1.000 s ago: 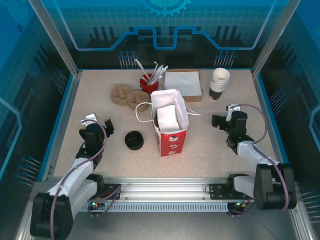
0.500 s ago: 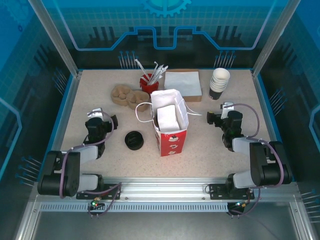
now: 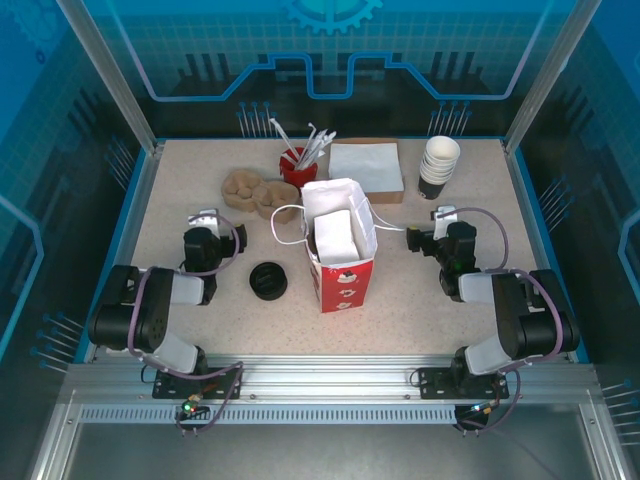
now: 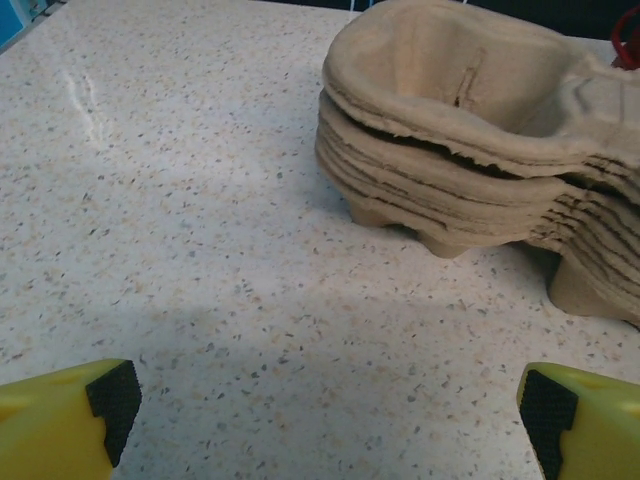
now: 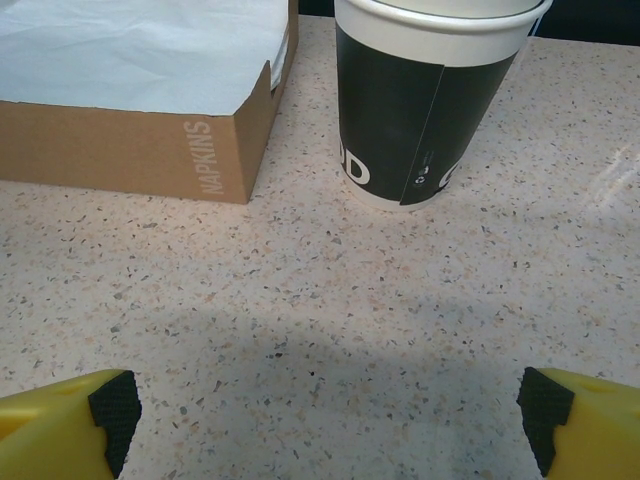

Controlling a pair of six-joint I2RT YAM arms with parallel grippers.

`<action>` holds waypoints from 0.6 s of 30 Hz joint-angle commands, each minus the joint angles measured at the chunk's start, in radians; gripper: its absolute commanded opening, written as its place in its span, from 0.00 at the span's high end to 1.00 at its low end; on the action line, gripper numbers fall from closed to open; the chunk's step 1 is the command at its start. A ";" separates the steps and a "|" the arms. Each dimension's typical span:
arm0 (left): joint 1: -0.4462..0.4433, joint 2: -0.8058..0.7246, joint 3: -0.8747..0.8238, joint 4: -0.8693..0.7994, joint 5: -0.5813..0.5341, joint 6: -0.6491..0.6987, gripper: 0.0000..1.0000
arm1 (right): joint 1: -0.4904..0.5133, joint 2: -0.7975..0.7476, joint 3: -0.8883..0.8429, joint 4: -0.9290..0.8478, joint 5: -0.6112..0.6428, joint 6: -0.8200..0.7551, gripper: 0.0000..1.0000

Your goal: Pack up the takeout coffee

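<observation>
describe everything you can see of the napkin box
The napkin box is a low, open-topped brown cardboard tray with NAPKINS printed in pale letters on one side wall. A stack of white napkins fills it. It sits flat on the speckled table near the far edge, beside but apart from the stacked cups.

Left hand (image 4: 320, 400) and right hand (image 5: 330, 405) both spread wide, empty, low.

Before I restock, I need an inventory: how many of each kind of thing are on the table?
Paper bag: 1
Round black object: 1
Stack of open cups: 1
Napkin box: 1
Stack of pulp trays: 1
Red pot of stirrers: 1
Total: 6
</observation>
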 commanded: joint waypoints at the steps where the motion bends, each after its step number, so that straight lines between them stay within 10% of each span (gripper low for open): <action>1: -0.009 0.006 0.016 0.063 0.009 0.032 0.01 | 0.009 0.008 0.023 0.032 0.006 -0.017 0.00; 18: -0.004 0.005 0.025 0.043 0.057 0.040 0.01 | 0.005 0.008 0.022 0.029 -0.001 -0.016 0.00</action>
